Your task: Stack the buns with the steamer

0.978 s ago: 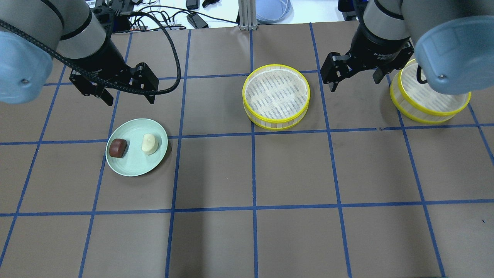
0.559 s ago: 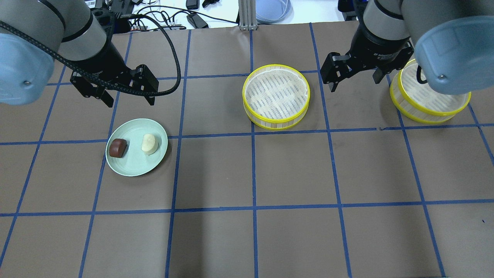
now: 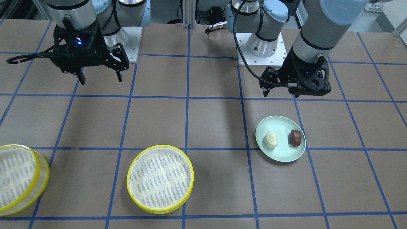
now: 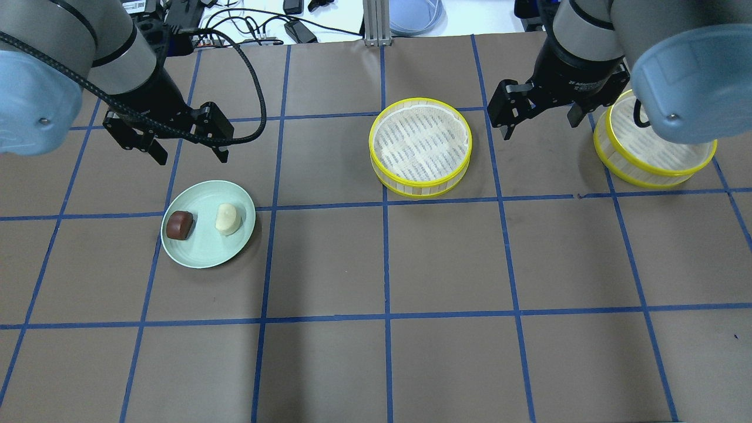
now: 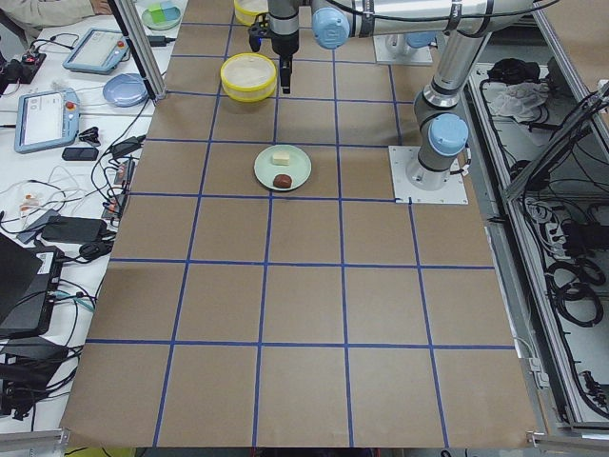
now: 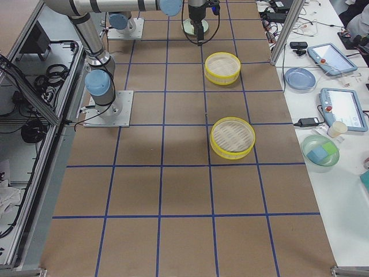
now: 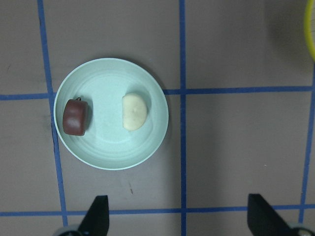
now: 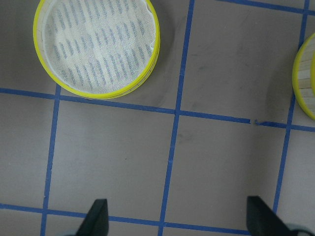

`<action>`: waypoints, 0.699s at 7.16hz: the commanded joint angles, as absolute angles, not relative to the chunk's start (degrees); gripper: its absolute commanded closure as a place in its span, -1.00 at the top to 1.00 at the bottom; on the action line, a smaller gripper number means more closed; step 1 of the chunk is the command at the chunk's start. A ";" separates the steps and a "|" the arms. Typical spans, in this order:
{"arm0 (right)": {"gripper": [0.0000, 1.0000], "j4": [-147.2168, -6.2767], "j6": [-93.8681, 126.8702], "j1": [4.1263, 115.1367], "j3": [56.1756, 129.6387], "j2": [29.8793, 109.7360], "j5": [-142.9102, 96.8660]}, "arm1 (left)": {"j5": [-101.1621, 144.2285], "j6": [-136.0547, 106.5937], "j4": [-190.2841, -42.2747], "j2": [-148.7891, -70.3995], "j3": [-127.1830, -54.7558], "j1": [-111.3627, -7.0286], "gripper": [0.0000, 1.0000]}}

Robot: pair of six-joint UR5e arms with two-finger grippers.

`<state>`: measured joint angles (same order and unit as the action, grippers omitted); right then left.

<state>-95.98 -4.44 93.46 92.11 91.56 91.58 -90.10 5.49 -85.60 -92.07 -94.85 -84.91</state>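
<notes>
A pale green plate [image 4: 176, 252] holds the cream-white bun [image 4: 227, 218] and the reddish-brown bun [image 4: 179, 225] side by side. My left gripper [image 4: 191, 157] is open and empty above the table just beyond the plate. In the left wrist view the plate [image 7: 110, 164], brown bun [image 7: 75, 117] and cream bun [image 7: 134, 111] lie ahead of the open fingertips [image 7: 96, 216]. One yellow-rimmed steamer [image 4: 420, 147] stands mid-table and a second steamer [image 4: 652, 158] at the right. My right gripper [image 4: 540, 126] is open and empty between them.
Blue tape lines grid the brown table. Cables and devices lie beyond the far edge [image 4: 294, 23]. In the front-facing view the plate [image 3: 279, 157] is at the right and the steamers [image 3: 160, 179] [image 3: 19, 178] are at the lower left.
My left gripper has shifted a little to the left and down, still open. The right arm, buns and steamers have not moved.
</notes>
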 commanded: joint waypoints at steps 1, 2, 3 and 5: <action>1.00 -96.24 -6.83 92.90 92.11 91.41 91.58 | -90.35 8.87 -78.27 -96.83 -98.59 -80.08 1.00; 1.00 -96.15 -7.12 92.03 92.11 91.32 91.50 | -90.09 10.27 -73.00 -98.68 -99.66 -79.98 1.00; 1.00 -95.98 -7.12 91.59 92.11 91.32 91.49 | -90.09 12.63 -72.43 -100.79 -99.75 -79.98 1.00; 1.00 -98.07 -9.74 89.23 92.02 89.75 91.49 | -90.61 13.53 -72.25 -106.40 -99.76 -79.98 0.88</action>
<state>-96.68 -8.01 90.97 92.08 90.85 91.50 -90.23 12.61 -72.72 -102.95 -99.71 -80.02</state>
